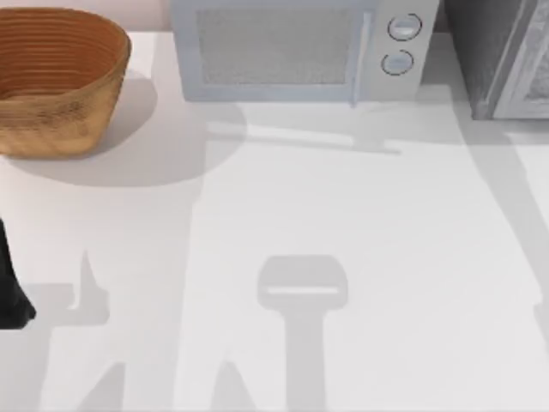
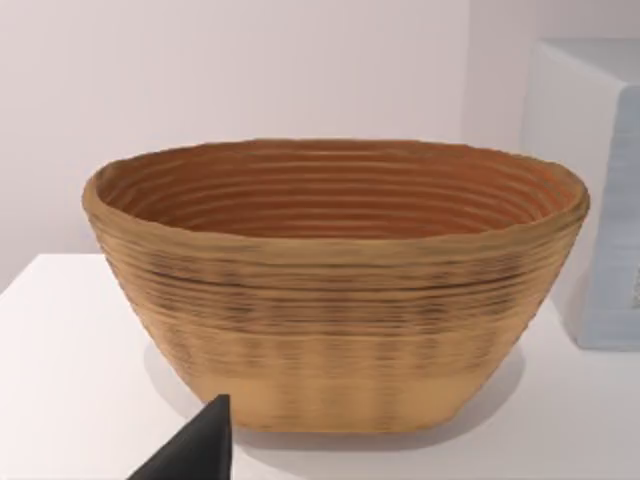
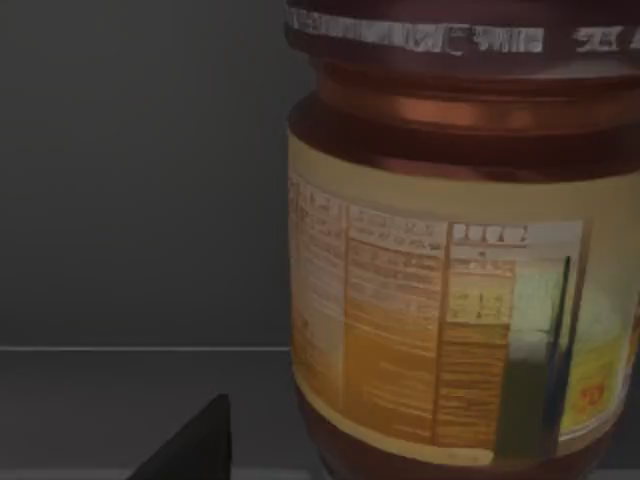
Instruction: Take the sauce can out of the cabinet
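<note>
Table [image 1: 360, 215]: white, lit from above; long grey shadows are cast toward 6 o'clock.
Wall [image 2: 250, 70]: pale pinkish, seen behind the basket [image 1: 56, 81] at 10 o'clock.
Microwave [image 1: 292, 47]: placed at 12 o'clock.

From above, I get the speckled dark grey cabinet [image 1: 493, 51] only as a corner cut by the right and top edges. My left arm's black gripper [image 1: 13, 296] is clipped by the left edge, its fingers unreadable. In the right wrist view the brown sauce can with its cream label [image 3: 450, 300] runs off three edges; its print is illegible.
</note>
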`<state>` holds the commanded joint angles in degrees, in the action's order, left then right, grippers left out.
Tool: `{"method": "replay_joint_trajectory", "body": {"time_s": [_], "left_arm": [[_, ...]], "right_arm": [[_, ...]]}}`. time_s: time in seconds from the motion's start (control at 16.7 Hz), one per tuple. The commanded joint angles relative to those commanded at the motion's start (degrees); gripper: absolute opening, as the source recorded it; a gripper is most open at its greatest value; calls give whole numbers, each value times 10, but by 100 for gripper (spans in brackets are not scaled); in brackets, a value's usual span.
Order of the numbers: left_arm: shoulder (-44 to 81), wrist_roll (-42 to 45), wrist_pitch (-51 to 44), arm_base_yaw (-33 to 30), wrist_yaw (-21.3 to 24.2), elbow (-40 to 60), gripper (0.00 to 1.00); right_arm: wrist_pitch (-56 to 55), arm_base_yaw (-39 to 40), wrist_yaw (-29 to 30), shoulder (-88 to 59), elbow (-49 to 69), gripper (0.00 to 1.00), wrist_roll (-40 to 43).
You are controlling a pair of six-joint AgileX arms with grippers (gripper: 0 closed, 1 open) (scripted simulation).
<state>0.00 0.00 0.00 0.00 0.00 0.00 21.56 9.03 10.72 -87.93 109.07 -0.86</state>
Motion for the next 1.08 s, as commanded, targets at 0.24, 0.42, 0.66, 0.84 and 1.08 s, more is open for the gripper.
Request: {"method": "replay_joint_trajectory", "body": {"time_s": [0.24, 0.42, 0.66, 0.84, 1.08], "left_arm": [[0, 0, 0, 0, 0, 0, 100], [0, 0, 0, 0, 0, 0, 100], [0, 0, 0, 0, 0, 0, 100], [0, 0, 0, 0, 0, 0, 100], [0, 0, 0, 0, 0, 0, 100]], "right_arm": [[-14, -5, -7, -48, 42, 100, 0], [-13, -2, -6, -46, 38, 100, 0], [-7, -6, -8, -77, 77, 100, 0], [5, -12, -12, -128, 141, 100, 0], [19, -20, -19, -188, 215, 100, 0]]}}
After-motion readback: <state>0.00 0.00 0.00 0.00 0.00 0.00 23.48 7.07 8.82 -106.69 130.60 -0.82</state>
